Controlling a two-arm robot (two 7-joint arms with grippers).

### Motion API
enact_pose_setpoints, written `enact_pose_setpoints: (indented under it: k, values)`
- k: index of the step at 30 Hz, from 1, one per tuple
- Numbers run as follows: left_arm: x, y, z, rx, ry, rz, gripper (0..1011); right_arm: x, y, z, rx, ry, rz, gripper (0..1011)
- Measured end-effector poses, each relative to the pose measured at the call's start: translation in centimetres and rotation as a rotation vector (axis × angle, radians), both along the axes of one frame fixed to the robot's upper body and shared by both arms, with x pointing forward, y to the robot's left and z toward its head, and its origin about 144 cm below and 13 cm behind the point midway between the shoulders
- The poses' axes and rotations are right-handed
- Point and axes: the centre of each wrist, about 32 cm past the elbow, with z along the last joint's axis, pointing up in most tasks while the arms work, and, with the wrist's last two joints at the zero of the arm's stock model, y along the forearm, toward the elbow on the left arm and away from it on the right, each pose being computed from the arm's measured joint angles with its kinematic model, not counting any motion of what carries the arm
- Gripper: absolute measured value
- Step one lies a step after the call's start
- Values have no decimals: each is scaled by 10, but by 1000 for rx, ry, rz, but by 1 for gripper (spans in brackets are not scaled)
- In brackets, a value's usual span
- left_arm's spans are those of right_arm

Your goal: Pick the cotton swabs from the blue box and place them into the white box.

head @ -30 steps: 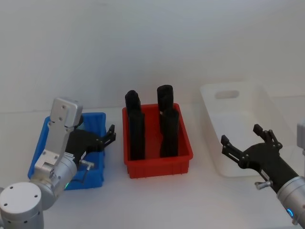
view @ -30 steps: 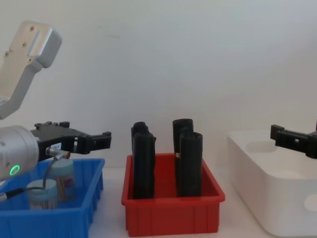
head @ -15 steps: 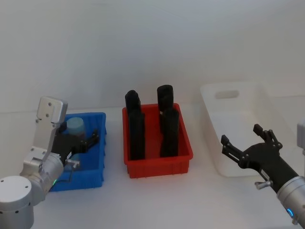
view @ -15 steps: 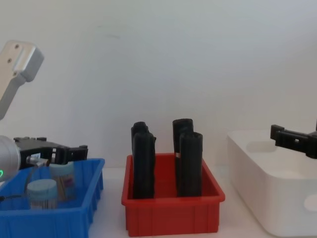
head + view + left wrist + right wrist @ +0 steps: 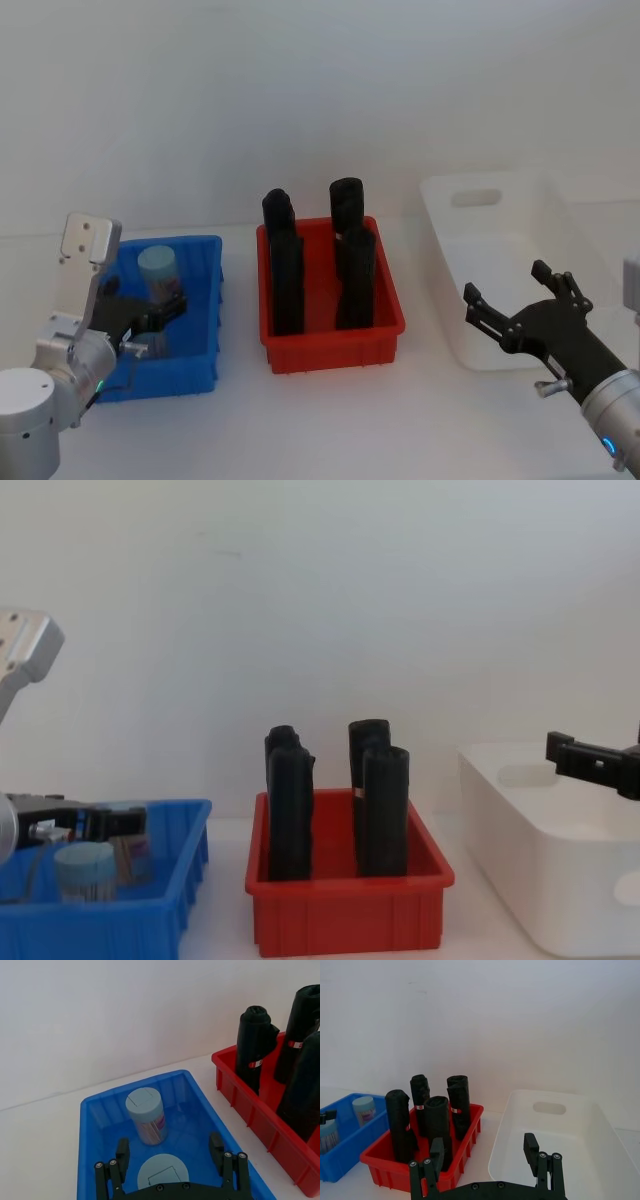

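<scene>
Cotton swabs (image 5: 146, 1116) stand as two clear tubs with pale blue lids inside the blue box (image 5: 92, 1135), one by the far wall and one nearer. The left gripper (image 5: 169, 1149) hangs low over that box, fingers spread wide, with the nearer tub's lid below and between them; contact cannot be told. The right gripper (image 5: 505, 282) hovers with fingers spread at the near end of the white box (image 5: 520, 185). Between the two boxes sits a red bin (image 5: 330, 345) holding upright black rolls (image 5: 346, 200).
</scene>
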Motion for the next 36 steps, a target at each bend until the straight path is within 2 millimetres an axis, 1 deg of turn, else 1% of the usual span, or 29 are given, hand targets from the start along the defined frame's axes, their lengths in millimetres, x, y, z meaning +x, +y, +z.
enact_pose_setpoints:
  k: [9, 24, 29, 30, 32, 34, 36]
  values:
    - [7, 8, -7, -9, 35, 21, 1004, 0, 0, 0, 0, 0, 0, 1001]
    - [14, 13, -16, -26, 69, 25, 1003, 0, 0, 0, 0, 0, 0, 1001]
    - [16, 13, -18, -30, 73, 23, 918, 0, 0, 0, 0, 0, 0, 1001]
    - [16, 13, -18, -31, 74, 22, 872, 0, 0, 0, 0, 0, 0, 1001]
    - [16, 14, -19, -32, 75, 22, 860, 0, 0, 0, 0, 0, 0, 1001]
    - [16, 14, -20, -33, 75, 21, 762, 0, 0, 0, 0, 0, 0, 1001]
    - [16, 14, -20, -33, 75, 22, 703, 0, 0, 0, 0, 0, 0, 1001]
